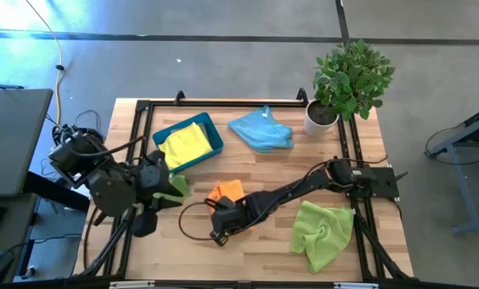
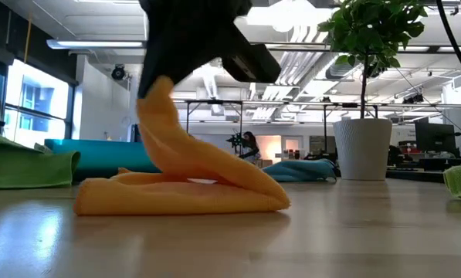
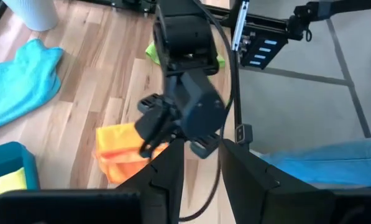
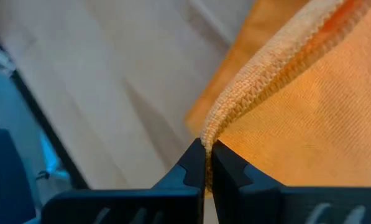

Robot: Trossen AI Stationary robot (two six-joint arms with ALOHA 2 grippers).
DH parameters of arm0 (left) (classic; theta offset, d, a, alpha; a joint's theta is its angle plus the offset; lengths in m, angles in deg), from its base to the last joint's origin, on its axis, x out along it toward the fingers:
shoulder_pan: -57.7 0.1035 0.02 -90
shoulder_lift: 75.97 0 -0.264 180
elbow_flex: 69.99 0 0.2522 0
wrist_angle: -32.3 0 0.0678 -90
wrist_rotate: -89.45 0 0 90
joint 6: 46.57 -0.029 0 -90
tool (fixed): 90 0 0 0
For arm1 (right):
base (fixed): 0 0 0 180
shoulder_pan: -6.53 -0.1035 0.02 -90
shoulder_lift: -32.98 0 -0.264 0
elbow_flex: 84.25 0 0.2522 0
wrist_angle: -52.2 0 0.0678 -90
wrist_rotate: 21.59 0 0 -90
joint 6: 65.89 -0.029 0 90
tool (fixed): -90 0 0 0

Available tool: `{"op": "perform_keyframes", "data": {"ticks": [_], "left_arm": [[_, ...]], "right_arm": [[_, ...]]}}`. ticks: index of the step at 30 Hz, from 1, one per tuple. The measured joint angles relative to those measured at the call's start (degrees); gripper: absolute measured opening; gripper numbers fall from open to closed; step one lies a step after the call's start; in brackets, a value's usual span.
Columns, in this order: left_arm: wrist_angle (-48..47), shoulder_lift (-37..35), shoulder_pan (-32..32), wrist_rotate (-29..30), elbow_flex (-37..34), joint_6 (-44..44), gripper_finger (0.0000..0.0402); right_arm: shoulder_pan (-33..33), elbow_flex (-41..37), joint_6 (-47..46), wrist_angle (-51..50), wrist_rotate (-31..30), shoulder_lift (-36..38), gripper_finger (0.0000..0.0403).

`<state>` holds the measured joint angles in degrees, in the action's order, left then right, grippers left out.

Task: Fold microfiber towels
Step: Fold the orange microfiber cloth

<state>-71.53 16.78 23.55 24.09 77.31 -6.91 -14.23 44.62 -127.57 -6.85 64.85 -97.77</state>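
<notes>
An orange towel (image 1: 227, 191) lies near the table's middle, partly doubled over, with one part drawn up (image 2: 159, 108). My right gripper (image 1: 221, 210) is above it and shut on it. My left gripper (image 3: 201, 171) is slightly open and empty at the table's left, pointing toward the orange towel. It hovers over a small lime green towel (image 1: 178, 186). A yellow towel (image 1: 187, 144) lies in the teal tray (image 1: 215, 132). A light blue towel (image 1: 261, 128) lies at the far middle, and a crumpled lime green towel (image 1: 323, 231) lies at the near right. My right gripper pinches the orange towel's hemmed edge (image 4: 235, 102) between its two fingertips (image 4: 194, 165). It comes from above, pointing down. The held part rises in a taut slope (image 2: 207, 158) below the gripper. The rest of the towel (image 2: 176, 197) lies doubled on the table.
A potted plant (image 1: 347, 80) stands at the far right corner. A black frame rail (image 1: 223, 103) runs along the table's far edge. Bare wood (image 1: 247, 257) lies along the near edge between the arms.
</notes>
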Motion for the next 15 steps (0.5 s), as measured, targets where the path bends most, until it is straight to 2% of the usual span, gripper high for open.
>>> {"op": "perform_keyframes", "data": {"ticks": [6,11,15], "left_arm": [[0.0,-0.2,0.0,0.0,0.0,-0.8,0.0093],[0.0,-0.2,0.0,0.0,0.0,-0.8,0.0093],[0.0,-0.1,0.0,0.0,0.0,-0.8,0.0093]], "right_arm": [[-1.2,0.0,-2.7,3.5,0.1,-3.1,0.0000],[-1.4,0.0,-2.2,7.1,3.1,-5.8,0.0001],[-1.9,-0.1,-0.8,7.4,3.1,-5.9,0.0030]]}}
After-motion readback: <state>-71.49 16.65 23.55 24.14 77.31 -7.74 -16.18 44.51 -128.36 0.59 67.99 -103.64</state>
